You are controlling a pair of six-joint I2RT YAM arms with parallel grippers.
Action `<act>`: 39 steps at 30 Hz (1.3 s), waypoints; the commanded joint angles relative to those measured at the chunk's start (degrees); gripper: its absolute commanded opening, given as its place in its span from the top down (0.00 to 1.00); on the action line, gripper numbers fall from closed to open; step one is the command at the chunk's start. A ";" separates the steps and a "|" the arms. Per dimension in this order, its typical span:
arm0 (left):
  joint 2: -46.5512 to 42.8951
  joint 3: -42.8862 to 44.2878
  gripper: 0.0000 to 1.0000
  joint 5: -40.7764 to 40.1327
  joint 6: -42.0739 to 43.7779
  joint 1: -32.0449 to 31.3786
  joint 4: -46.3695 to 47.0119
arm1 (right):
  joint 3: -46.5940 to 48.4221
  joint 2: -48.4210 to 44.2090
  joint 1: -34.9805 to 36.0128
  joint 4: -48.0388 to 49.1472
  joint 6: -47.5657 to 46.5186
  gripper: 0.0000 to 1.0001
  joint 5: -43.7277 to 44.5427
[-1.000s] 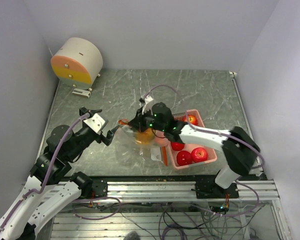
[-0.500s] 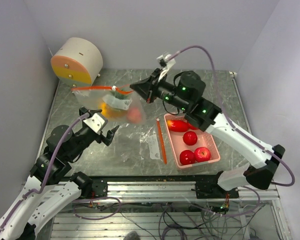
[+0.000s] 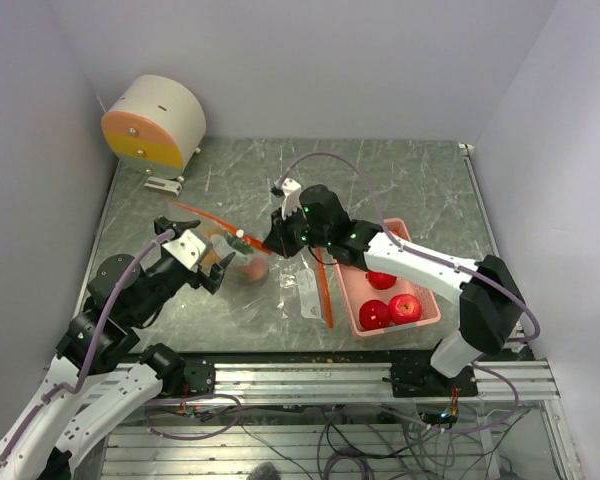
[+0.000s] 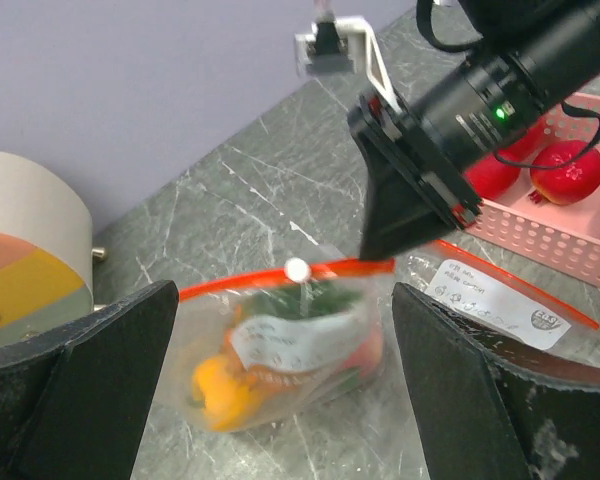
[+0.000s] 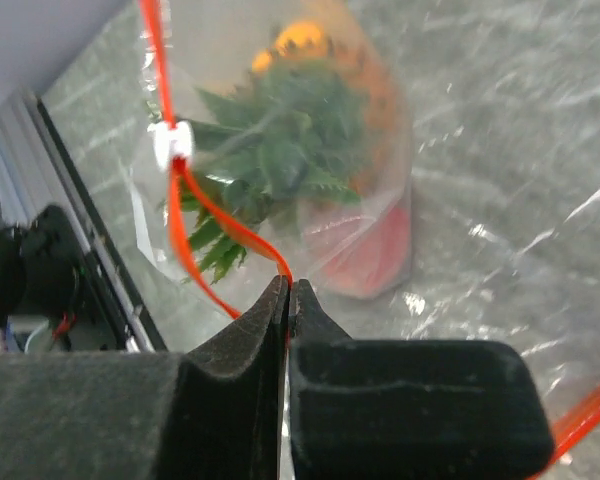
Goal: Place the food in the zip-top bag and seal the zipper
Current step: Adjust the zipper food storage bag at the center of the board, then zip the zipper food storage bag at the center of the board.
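A clear zip-top bag (image 3: 236, 264) with a red zipper strip and a white slider (image 3: 239, 233) rests on the table. It holds food: a yellow pepper (image 4: 218, 388), a bumpy orange fruit with green leaves (image 5: 280, 150) and a pink-red piece (image 5: 375, 250). My right gripper (image 3: 271, 247) is shut on the bag's zipper strip (image 5: 220, 225), pinching it at the fingertips (image 5: 288, 287). My left gripper (image 3: 204, 252) is open and empty, its fingers either side of the bag, apart from it (image 4: 280, 395). Red apples (image 3: 404, 306) lie in the pink basket (image 3: 424, 318).
A second, flat zip-top bag (image 3: 308, 292) with a label and an orange zipper (image 3: 323, 290) lies left of the basket. A round white and orange drum (image 3: 155, 122) stands at the back left. Walls close the table at the back and sides.
The right gripper swung the bag up and to the back left, then brought it down to the table in front of the left gripper. The left arm barely moved.
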 commanded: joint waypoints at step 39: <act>13.54 1.97 0.18 7.87 23.62 -0.05 -8.59 | -10.08 -20.87 -4.95 -1.05 -23.53 1.00 -27.23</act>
